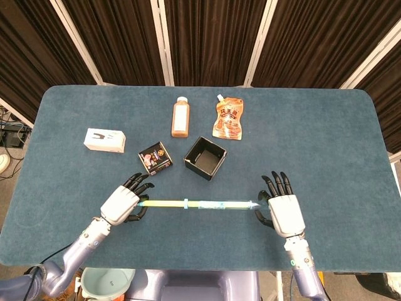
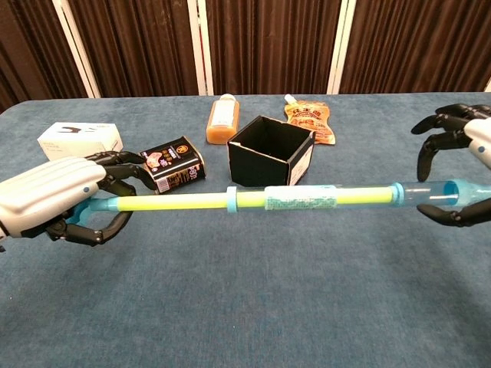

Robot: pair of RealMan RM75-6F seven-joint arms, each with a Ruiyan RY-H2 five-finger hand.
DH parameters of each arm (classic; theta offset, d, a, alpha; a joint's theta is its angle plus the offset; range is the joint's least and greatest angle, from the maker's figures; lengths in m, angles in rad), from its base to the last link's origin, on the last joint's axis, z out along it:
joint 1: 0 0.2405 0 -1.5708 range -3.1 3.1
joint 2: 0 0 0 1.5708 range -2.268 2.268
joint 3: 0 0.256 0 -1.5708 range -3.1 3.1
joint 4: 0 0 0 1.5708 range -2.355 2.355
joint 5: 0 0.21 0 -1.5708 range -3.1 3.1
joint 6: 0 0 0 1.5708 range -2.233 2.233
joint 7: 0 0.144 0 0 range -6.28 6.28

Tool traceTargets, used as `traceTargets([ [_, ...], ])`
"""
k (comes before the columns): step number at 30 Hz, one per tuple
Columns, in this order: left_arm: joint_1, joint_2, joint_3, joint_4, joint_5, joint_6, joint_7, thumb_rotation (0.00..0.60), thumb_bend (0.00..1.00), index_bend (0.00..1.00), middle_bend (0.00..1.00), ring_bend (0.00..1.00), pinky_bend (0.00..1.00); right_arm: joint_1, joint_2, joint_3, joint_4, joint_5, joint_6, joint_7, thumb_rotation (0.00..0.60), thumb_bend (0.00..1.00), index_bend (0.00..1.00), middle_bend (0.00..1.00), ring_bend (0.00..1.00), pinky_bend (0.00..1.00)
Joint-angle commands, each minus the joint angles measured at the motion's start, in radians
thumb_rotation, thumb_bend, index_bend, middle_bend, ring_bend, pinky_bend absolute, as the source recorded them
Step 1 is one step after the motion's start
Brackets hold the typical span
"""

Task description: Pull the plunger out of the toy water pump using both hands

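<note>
The toy water pump's clear tube [image 2: 330, 197] [image 1: 222, 204] hangs level above the blue table. My right hand [image 2: 460, 176] [image 1: 283, 212] grips the tube's blue-tipped right end. A yellow-green plunger rod [image 2: 169, 203] [image 1: 164, 202] sticks far out of the tube's left collar. Its blue handle sits inside my left hand [image 2: 57, 199] [image 1: 120, 204], whose fingers curl around it. The blue piston shows inside the tube near the right end.
Behind the pump stand a black open box [image 1: 205, 158], a black can [image 1: 155, 157] and a white carton [image 1: 104, 139]. Further back lie an orange bottle [image 1: 181, 116] and an orange pouch [image 1: 229, 119]. A bucket [image 1: 106, 282] sits below the table's front edge.
</note>
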Motion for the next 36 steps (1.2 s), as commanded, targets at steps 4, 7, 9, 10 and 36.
traceTargets([
  [4, 0.037, 0.081, 0.024, -0.026, 0.024, 0.066, 0.007, 0.6, 0.68, 0.69, 0.22, 0.06, 0.09, -0.009, 0.059, 0.033, -0.007, 0.025, 0.02, 0.036, 0.6, 0.59, 0.89, 0.19, 0.03, 0.0],
  [7, 0.047, 0.109, 0.03, -0.036, 0.03, 0.082, 0.0, 0.6, 0.68, 0.69, 0.23, 0.06, 0.09, -0.01, 0.078, 0.041, -0.007, 0.035, 0.021, 0.05, 0.6, 0.58, 0.89, 0.19, 0.03, 0.0],
  [9, 0.052, 0.124, 0.035, -0.039, 0.034, 0.088, -0.009, 0.6, 0.67, 0.69, 0.23, 0.06, 0.09, -0.007, 0.089, 0.047, -0.006, 0.044, 0.015, 0.061, 0.6, 0.59, 0.89, 0.19, 0.03, 0.0],
  [10, 0.054, 0.129, 0.036, -0.039, 0.036, 0.09, -0.012, 0.6, 0.66, 0.69, 0.23, 0.06, 0.09, -0.006, 0.094, 0.049, -0.005, 0.048, 0.013, 0.065, 0.6, 0.59, 0.89, 0.19, 0.03, 0.0],
  [36, 0.069, 0.164, 0.044, 0.016, 0.073, 0.14, -0.181, 0.6, 0.65, 0.69, 0.24, 0.08, 0.09, 0.053, 0.162, 0.144, 0.123, 0.178, -0.062, 0.229, 0.6, 0.58, 0.89, 0.19, 0.04, 0.0],
])
